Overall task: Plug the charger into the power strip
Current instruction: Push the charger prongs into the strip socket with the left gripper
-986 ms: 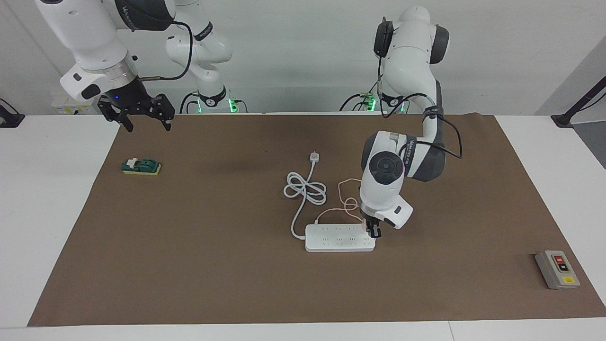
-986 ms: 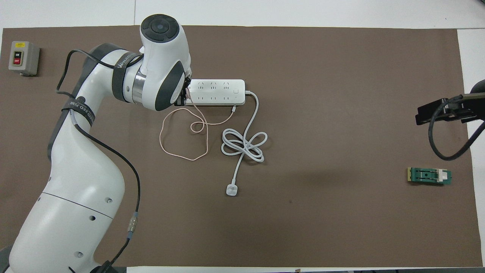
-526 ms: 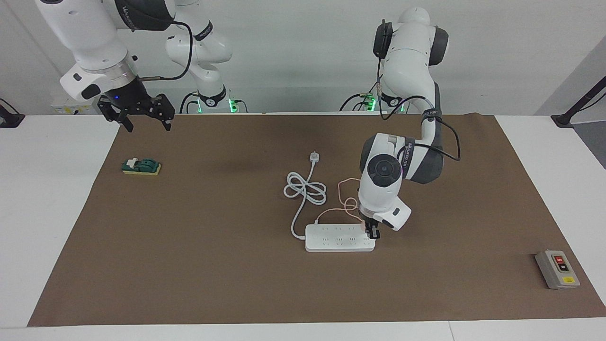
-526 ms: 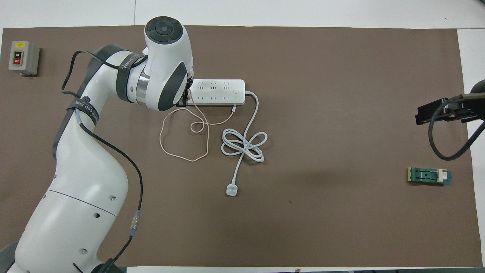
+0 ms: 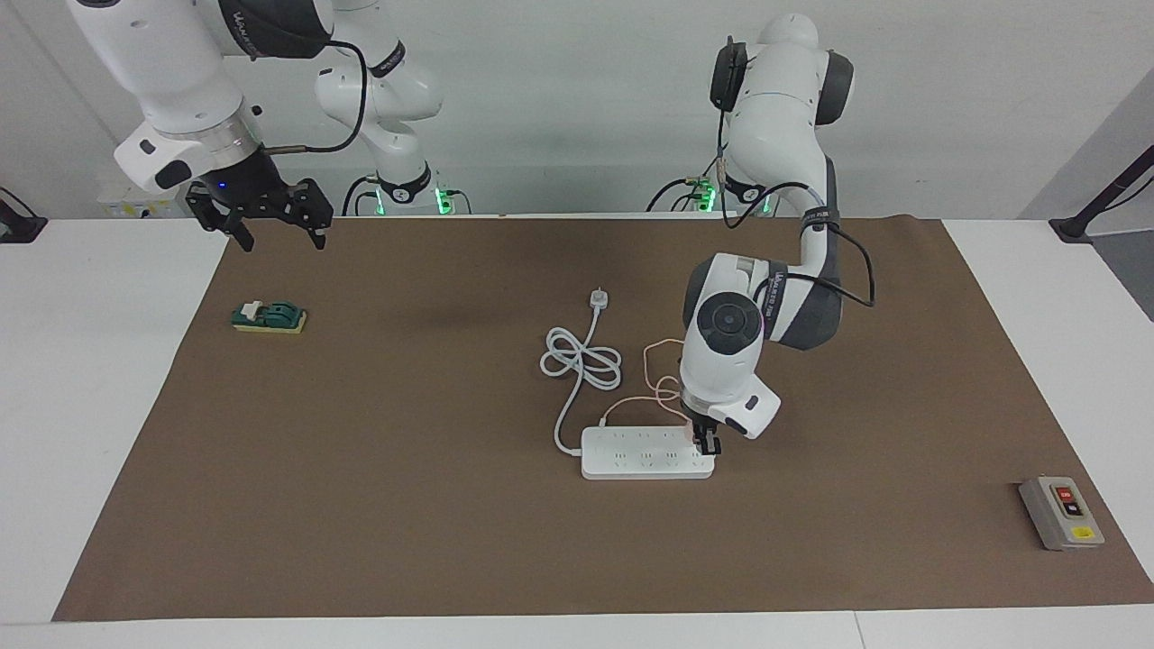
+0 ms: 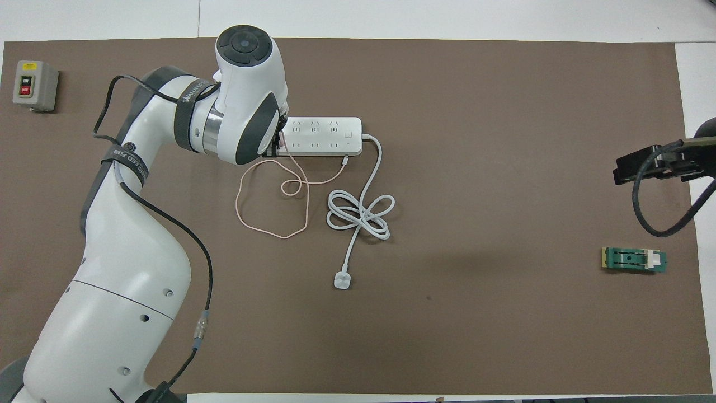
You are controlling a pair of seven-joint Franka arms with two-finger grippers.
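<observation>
a brown mat (image 5: 451, 505) covers most of the white table (image 5: 90, 379). a small green block with a white piece on top and a yellowish base (image 5: 269, 317) lies on the mat toward the right arm's end. a grey box with red and yellow buttons (image 5: 1061, 513) sits well apart from it at the left arm's end, farther from the robots.

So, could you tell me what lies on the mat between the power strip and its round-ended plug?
The power strip's own thick white cord, bunched in a looped coil, lies between it and the plug; the overhead view shows it plainly.
</observation>
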